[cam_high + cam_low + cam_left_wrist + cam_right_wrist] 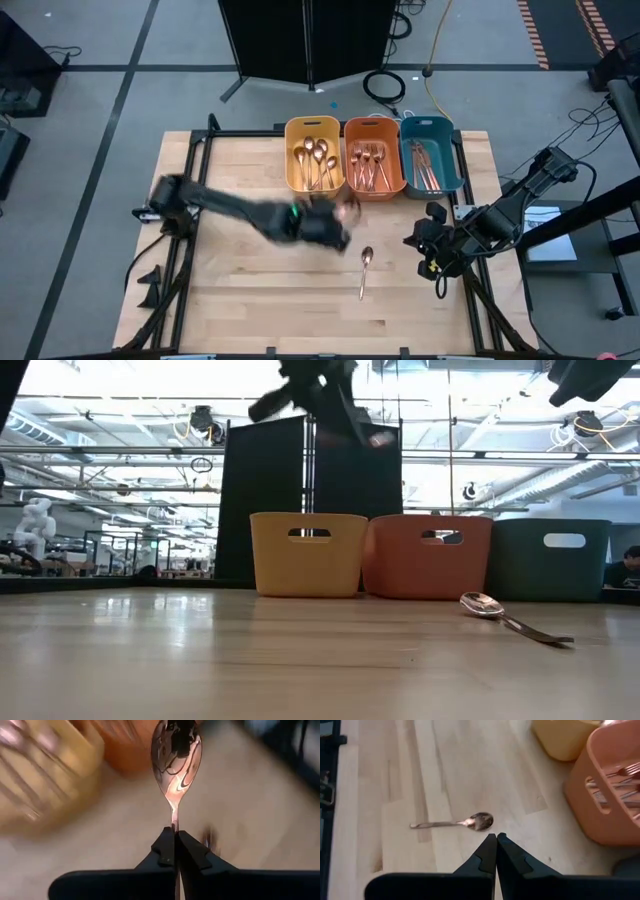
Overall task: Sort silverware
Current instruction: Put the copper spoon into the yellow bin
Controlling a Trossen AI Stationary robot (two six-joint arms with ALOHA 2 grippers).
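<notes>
High view: three bins are lined up along the far edge of the desk [240, 300]. Spoons are seen in the yellow bin [313, 154], forks in the orange bin [374, 157], and what look like knives in the teal bin [431, 153]. The left gripper [345, 212] is stretched over the middle of the desk, just in front of the yellow and orange bins, heavily blurred. One loose spoon [365, 270] is left lying on the wood nearer the front edge, right of center. The right gripper [425, 242] is parked by the desk's right edge.

Low view: the loose spoon [512, 616] is seen flat on the desk, bowl toward the bins, in front of the orange bin [430, 555] and teal bin [555, 559]. The left arm is blurred overhead above the yellow bin [307, 553].

Left wrist view: a held spoon [176, 760] is pinched by its handle between the left gripper's fingers [165, 849], bowl pointing away, lifted off the desk near the yellow and orange bins.

Right wrist view: the right gripper's fingers [510, 851] are pressed together with nothing between them, above bare wood near the loose spoon [455, 823].
</notes>
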